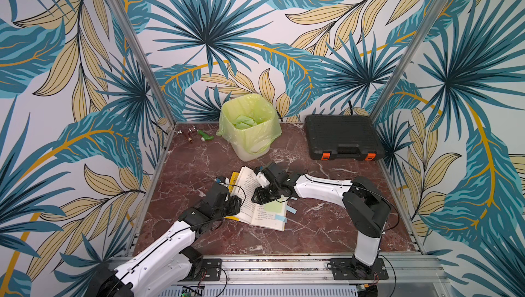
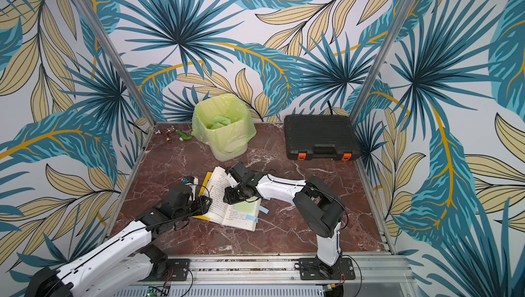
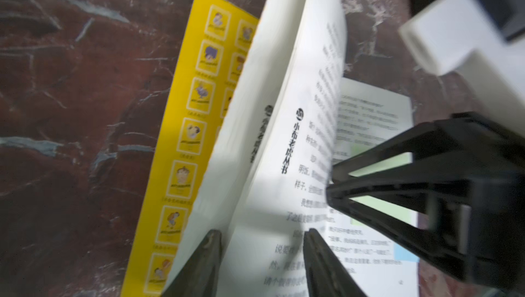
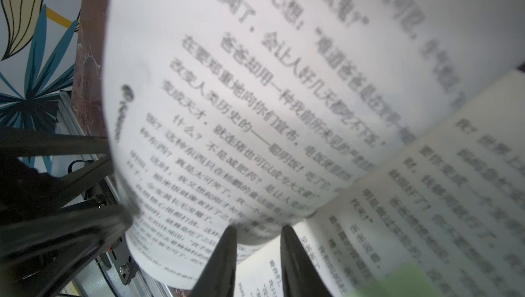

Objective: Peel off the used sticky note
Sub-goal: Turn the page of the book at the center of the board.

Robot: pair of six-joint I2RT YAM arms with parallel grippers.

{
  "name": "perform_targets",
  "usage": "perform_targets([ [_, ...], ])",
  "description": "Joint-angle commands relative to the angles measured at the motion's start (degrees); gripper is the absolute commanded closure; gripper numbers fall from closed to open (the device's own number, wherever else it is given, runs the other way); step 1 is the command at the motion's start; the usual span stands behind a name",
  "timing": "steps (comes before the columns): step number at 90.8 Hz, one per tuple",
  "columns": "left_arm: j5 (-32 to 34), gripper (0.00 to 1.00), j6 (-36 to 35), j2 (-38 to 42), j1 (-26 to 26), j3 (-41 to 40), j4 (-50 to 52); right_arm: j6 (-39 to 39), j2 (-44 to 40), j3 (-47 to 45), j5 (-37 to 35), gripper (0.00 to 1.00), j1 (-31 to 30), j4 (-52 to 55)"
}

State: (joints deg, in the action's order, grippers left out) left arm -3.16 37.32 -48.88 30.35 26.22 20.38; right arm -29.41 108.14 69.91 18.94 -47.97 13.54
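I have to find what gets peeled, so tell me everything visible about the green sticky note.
The sticky note is a pale green, roughly square paper sheet, lying flat on the right-hand page of the open book, near its outer edge. The right gripper hides its far edge from above, but its fingertips straddle a curled page, not the note.

The open book (image 1: 265, 219) lies mid-table with its left pages (image 1: 246, 180) lifted and curled, and the left arm (image 1: 173, 236) and right arm (image 1: 321, 187) close over it from either side, leaving approach only from its near edge or its far side. Bare table (image 1: 284, 241) runs wide along the near side between the two arm bases. At the far edge the lined bin (image 1: 250, 128) and black case (image 1: 342, 136) stand apart with a clear lane between, and small fittings (image 1: 193, 135) crowd the far left corner.
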Motion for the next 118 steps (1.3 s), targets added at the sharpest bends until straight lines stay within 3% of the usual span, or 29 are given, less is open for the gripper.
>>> perform_targets([
  [1,-6.7,0.49,-1.0,0.5,0.8,2.1,-2.6,-0.5,2.2,0.3,-1.7,0.74,-0.1,-0.1],
  [25,-9.8,0.54,-4.0,-8.5,6.2,4.3,-7.4,-1.4,2.8,-0.3,-1.8,0.81,-0.1,-0.5],
  [52,-1.5,0.51,-8.9,-1.5,10.0,12.9,6.6,-1.6,3.4,-0.8,-1.2,0.81,-0.1,-2.5],
  [68,-2.1,0.5,-9.4,0.7,12.6,16.3,6.9,-1.7,3.4,-1.0,-1.1,0.72,-0.1,-2.9],
  [77,-3.6,0.5,-10.7,-0.1,15.1,17.3,4.8,-1.8,3.7,-1.0,-0.7,0.61,-0.1,-3.2],
  [87,-3.4,0.53,-11.3,-2.5,15.8,15.7,3.9,-2.1,4.0,-1.1,-0.4,0.56,-0.1,-3.6],
  [103,-1.0,0.69,-11.1,-8.0,15.9,11.2,3.3,-2.9,4.3,-2.0,-0.3,0.55,-0.1,-4.3],
  [118,-1.3,0.71,-9.7,-9.0,15.8,6.8,-0.8,-3.3,4.0,-2.6,-0.7,0.55,-0.1,-4.6],
])
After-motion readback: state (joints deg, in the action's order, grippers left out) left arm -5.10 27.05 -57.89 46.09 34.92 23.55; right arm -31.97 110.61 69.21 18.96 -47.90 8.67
